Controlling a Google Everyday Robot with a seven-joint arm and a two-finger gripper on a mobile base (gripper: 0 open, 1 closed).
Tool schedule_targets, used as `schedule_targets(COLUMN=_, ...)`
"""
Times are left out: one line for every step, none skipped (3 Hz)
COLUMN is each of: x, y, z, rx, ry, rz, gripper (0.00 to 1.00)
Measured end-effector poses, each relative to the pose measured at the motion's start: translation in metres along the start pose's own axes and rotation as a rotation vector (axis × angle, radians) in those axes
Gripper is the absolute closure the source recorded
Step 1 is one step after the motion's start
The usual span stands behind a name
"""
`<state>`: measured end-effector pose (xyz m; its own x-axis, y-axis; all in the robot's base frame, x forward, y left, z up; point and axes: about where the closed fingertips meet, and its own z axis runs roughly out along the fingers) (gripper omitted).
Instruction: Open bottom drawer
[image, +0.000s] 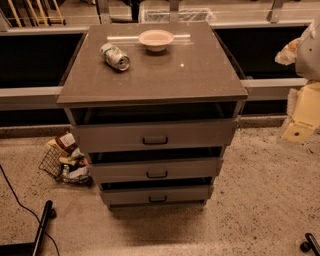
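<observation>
The cabinet (150, 80) has three grey-brown drawers stacked under its flat top. The bottom drawer (190, 194) is the lowest and smallest front, with a small dark handle (157, 199) at its centre. A dark gap shows above it. The middle drawer (195, 169) and the wider top drawer (200, 134) sit above it, each with a dark gap above too. My gripper (299, 127) is the pale end of the arm at the right edge. It hangs well to the right of the cabinet, higher than the cabinet top, touching nothing.
A can (115, 56) lies on its side and a bowl (156, 40) stands on the cabinet top. A wire basket (50, 162) of snack packets sits on the floor left of the drawers. A black cable and stand (42, 225) lie at lower left, a caster (310, 245) at lower right.
</observation>
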<state>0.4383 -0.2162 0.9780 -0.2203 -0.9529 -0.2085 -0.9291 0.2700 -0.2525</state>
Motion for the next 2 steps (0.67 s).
schedule_targets(x=0.002, y=0.0056, z=0.0147, rx=-0.016, ry=-0.019, rz=-0.002, gripper=0.0)
schedule_targets(x=0.002, y=0.0056, z=0.0147, rx=-0.015, ry=-0.019, rz=-0.002, gripper=0.0)
